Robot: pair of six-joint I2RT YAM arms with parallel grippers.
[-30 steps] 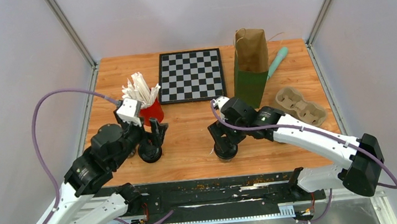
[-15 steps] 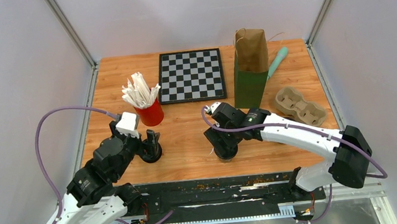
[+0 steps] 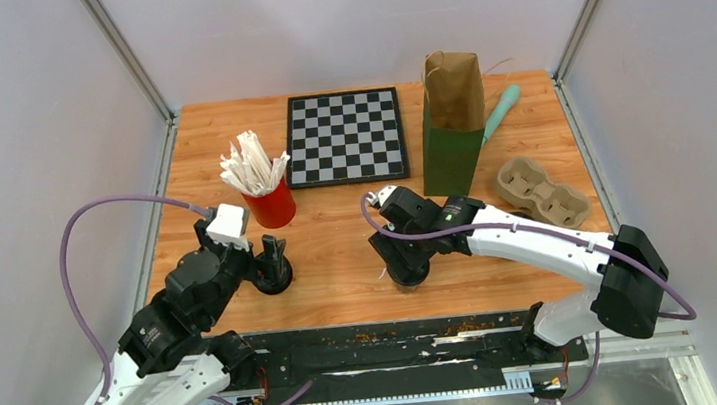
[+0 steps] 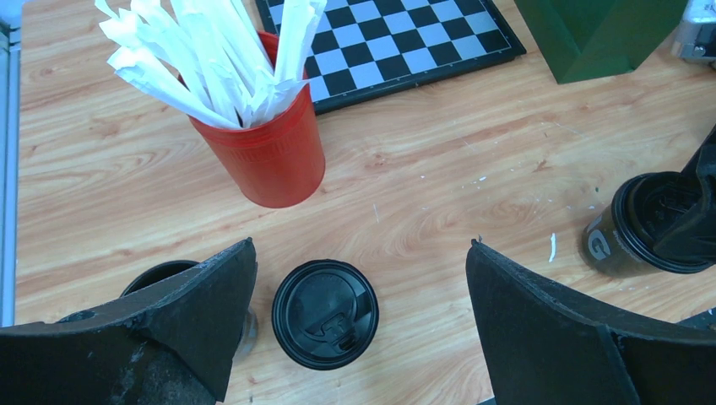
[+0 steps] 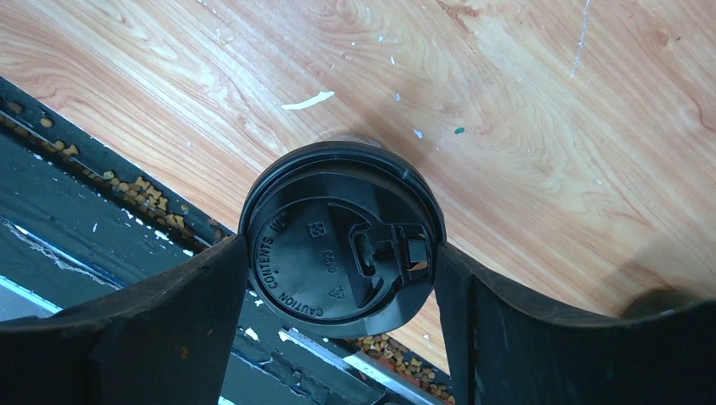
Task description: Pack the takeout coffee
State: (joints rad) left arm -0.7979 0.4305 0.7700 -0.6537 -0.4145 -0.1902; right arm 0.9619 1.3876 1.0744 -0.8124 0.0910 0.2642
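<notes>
One takeout coffee cup (image 5: 342, 240) with a black lid stands near the table's front edge. My right gripper (image 5: 340, 245) is shut on it, both fingers pressed against the lid's sides; from above they are the cup (image 3: 408, 274) and the gripper (image 3: 403, 258). A second lidded cup (image 4: 325, 314) stands on the wood between the wide-open fingers of my left gripper (image 4: 361, 245), nearer the left finger and touching neither. A third dark cup (image 4: 162, 273) is mostly hidden behind that left finger.
A red cup of white wrapped straws (image 3: 272, 203) stands just beyond the left gripper. At the back are a chessboard (image 3: 344, 136), a green and brown paper bag (image 3: 453, 117) and a teal stick (image 3: 502, 110). A cardboard cup carrier (image 3: 539, 191) lies at the right.
My right gripper's fingers have closed in onto the cup's lid and that arm has shifted slightly left. The left arm has drawn back a little toward the near-left, still open.
</notes>
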